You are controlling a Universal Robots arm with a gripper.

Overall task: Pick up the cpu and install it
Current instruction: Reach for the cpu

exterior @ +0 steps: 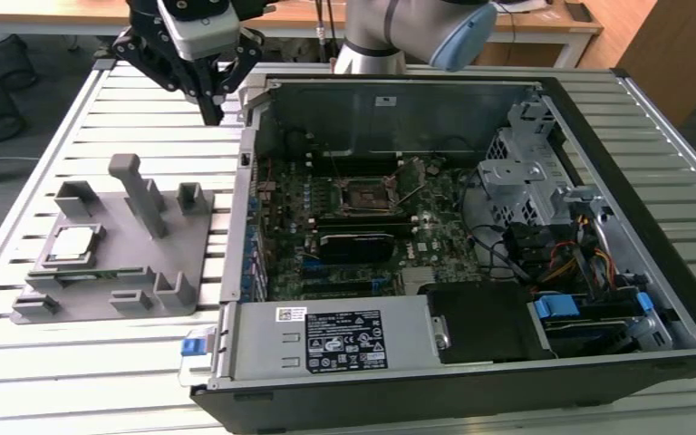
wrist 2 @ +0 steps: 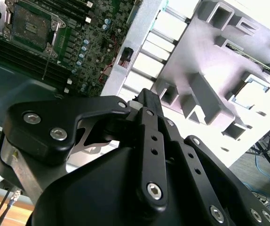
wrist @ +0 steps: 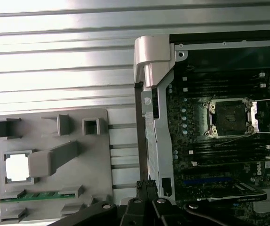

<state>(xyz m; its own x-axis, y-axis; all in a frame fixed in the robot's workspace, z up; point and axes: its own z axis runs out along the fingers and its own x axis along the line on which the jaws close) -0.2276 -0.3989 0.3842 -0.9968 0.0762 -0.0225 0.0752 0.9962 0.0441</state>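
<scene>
In the exterior view, the gripper (exterior: 213,113) hangs over the slatted table (exterior: 130,127), just outside the open computer case (exterior: 469,399). Its fingers are pressed together to a point and grasp nothing. The cpu (exterior: 73,243) lies flat in a pocket of the grey fixture (exterior: 142,272), well apart from the gripper.

In the second wrist view, the gripper (wrist 2: 146,96) is clenched and touches nothing. The fixture (wrist 2: 205,56) and the motherboard socket (wrist 2: 29,26) lie beyond it.

In the first wrist view, the gripper (wrist: 147,184) points between the fixture (wrist: 92,155), where the cpu (wrist: 16,168) sits, and the socket (wrist: 230,117).
</scene>
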